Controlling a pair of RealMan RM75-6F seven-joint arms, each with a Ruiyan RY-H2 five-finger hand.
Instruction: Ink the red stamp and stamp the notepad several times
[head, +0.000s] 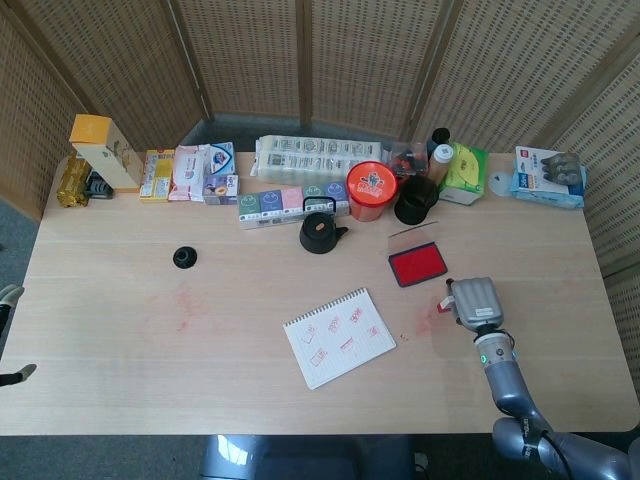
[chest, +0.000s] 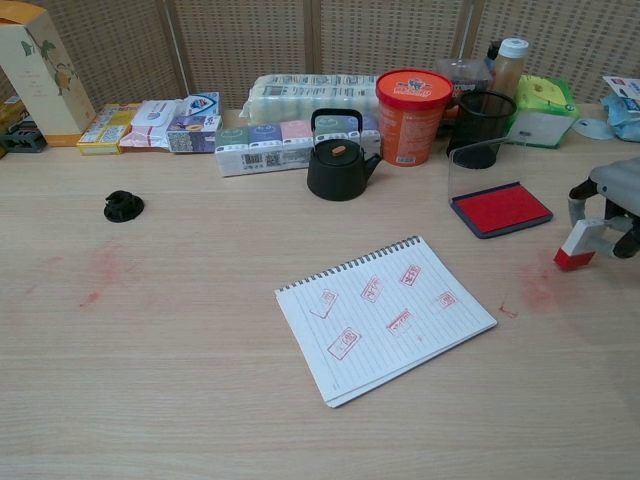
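You see a light wooden table (head: 120, 340) with woven cane screens (head: 300, 60) standing behind it, and grey floor (head: 15, 225) at the side.

Matt wooden table (chest: 180, 330) (red-smudged), lined paper notepad (chest: 385, 317).

Your head camera is looking steeply down from high above the white spiral-bound notepad (head: 339, 337); your chest camera is sitting low and closer, facing across it, both sharing the pale wooden table (chest: 180, 300).
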